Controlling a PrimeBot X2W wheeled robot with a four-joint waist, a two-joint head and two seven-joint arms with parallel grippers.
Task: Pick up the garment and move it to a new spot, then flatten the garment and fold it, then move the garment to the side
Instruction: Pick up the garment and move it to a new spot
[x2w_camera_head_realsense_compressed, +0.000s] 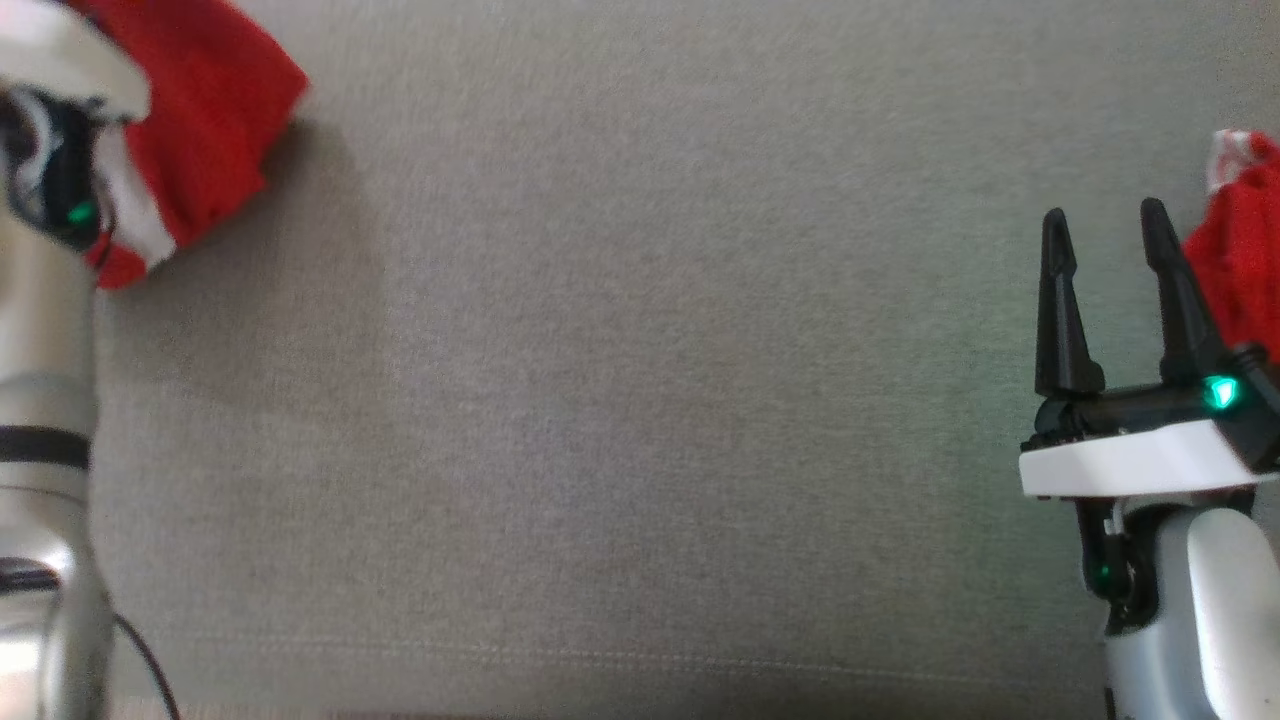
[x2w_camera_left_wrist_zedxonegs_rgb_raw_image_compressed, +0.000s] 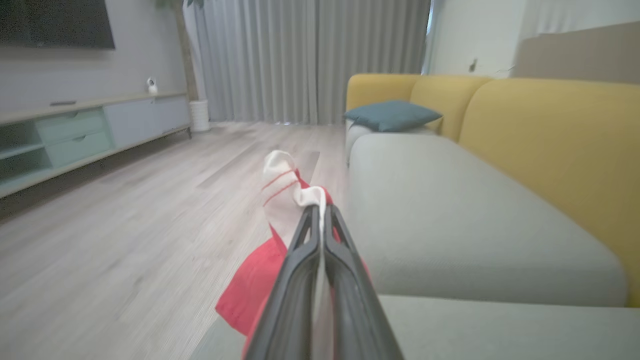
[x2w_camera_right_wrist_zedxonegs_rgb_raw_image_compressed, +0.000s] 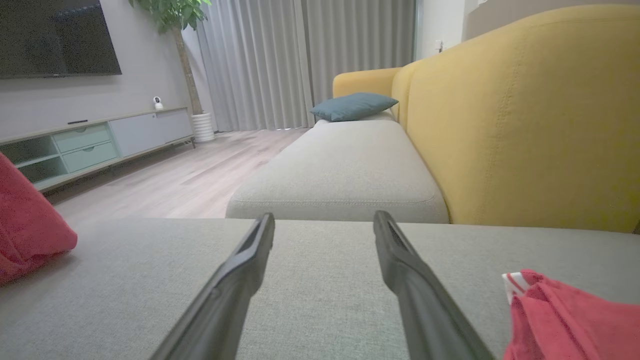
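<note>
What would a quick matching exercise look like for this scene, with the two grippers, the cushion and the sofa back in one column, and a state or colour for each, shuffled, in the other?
Column one:
1. left gripper
2. right gripper
3. cushion
4. sofa back

Column two:
A. yellow
B. open, holding nothing
C. teal
D. shut on the red and white garment

Pairs: 1-D, 2-B, 3-C, 4-A.
</note>
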